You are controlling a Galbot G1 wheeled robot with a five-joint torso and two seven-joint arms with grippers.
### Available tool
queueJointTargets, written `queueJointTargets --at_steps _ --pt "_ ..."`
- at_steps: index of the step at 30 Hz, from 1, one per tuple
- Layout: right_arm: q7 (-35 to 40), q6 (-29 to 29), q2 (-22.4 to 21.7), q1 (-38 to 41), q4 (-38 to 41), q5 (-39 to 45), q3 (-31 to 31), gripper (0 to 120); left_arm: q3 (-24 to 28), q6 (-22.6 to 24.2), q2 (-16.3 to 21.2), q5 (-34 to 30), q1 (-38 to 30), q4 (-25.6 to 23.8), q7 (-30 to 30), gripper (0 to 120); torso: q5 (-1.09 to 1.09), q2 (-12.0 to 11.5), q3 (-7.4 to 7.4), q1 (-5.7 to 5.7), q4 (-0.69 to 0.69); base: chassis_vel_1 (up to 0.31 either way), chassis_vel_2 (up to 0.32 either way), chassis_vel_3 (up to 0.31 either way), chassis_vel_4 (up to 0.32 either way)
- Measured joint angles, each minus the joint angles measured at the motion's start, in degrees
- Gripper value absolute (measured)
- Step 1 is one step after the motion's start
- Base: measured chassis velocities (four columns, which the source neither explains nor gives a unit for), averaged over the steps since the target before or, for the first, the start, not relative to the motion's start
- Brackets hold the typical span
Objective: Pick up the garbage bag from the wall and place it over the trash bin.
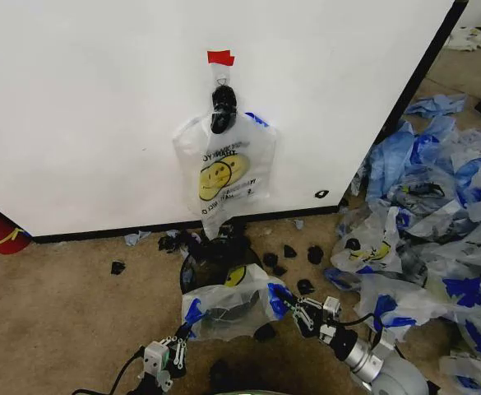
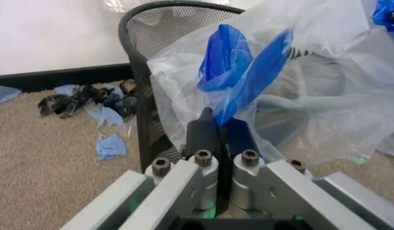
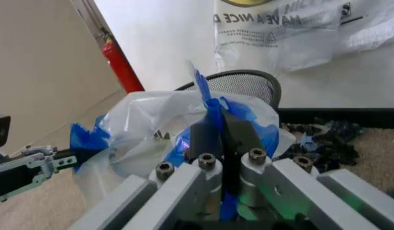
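The garbage bag [image 1: 228, 306] is stretched over the trash bin [image 1: 192, 267] on the carpet [image 1: 59, 304] near the robot. The left gripper [image 1: 180, 336] pinches the bag's blue handle at its left edge; the right gripper [image 1: 288, 306] pinches the handle at its right edge. Another smiley bag [image 1: 222, 173] hangs on the far wall [image 1: 76, 99].

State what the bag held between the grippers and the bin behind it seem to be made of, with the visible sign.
The bag: thin glossy plastic film, since it is see-through and crinkled. The bin: looks like black metal mesh, as fine holes show in its wall under a solid rim.
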Motion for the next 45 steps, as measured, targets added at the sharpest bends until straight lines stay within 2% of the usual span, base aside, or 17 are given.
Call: queueJointTargets --at_steps 20,45 --pt "0.0 0.5 2.0 2.5 -3.6 0.2 -1.3 0 3.3 -0.6 -0.1 -2.4 -4.4 3.3 -3.1 0 0.00 0.0 0.00 0.00 0.01 0.000 0.000 0.000 0.000" --pt "-1.1 2.1 4.3 3.6 -8.2 0.2 -1.9 0 6.3 -1.7 -2.5 -2.7 -10.2 6.9 -5.7 0 0.00 0.0 0.00 0.00 0.00 0.000 0.000 0.000 0.000"
